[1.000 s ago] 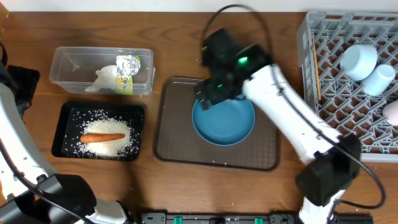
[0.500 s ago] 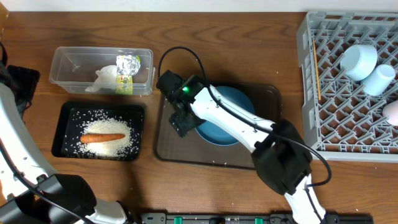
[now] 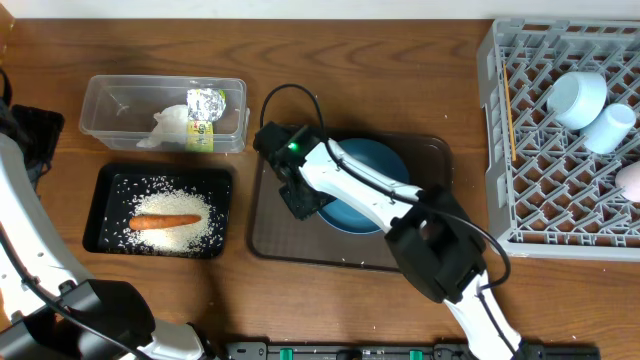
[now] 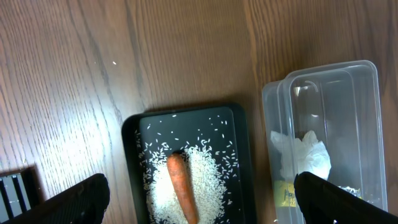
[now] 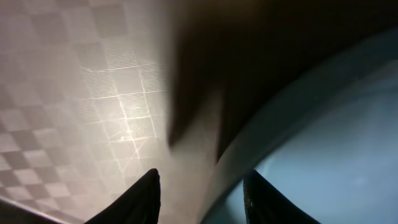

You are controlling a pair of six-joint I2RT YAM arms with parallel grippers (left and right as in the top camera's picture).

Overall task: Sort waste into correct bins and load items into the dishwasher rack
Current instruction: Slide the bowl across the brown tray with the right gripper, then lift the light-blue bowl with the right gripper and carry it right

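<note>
The large blue bowl (image 3: 368, 186) sits on the brown tray (image 3: 280, 238). My right gripper (image 3: 300, 196) is down at the bowl's left rim. In the right wrist view my right gripper (image 5: 202, 198) straddles the rim (image 5: 249, 152), one finger inside the bowl and one over the tray (image 5: 81, 93), with a gap still showing at the outer finger. My left gripper (image 4: 202, 202) hangs wide open to the left of the black tray (image 4: 130, 143), where the carrot (image 4: 181, 196) lies on rice (image 4: 211, 177). The wrapper (image 3: 206, 112) lies in the clear container (image 3: 110, 105).
The grey rack (image 3: 500, 130) at the right holds chopsticks (image 3: 508, 110), a light-blue cup (image 3: 577, 98) and a white cup (image 3: 608, 128). The black tray (image 3: 100, 205) with carrot (image 3: 165, 221) stands in front of the clear container. The right arm's cable loops above the brown tray.
My right arm swung from the bowl's far side to its left rim and dropped low. Its jaws have narrowed around the rim. The left arm and the bins have not moved.
</note>
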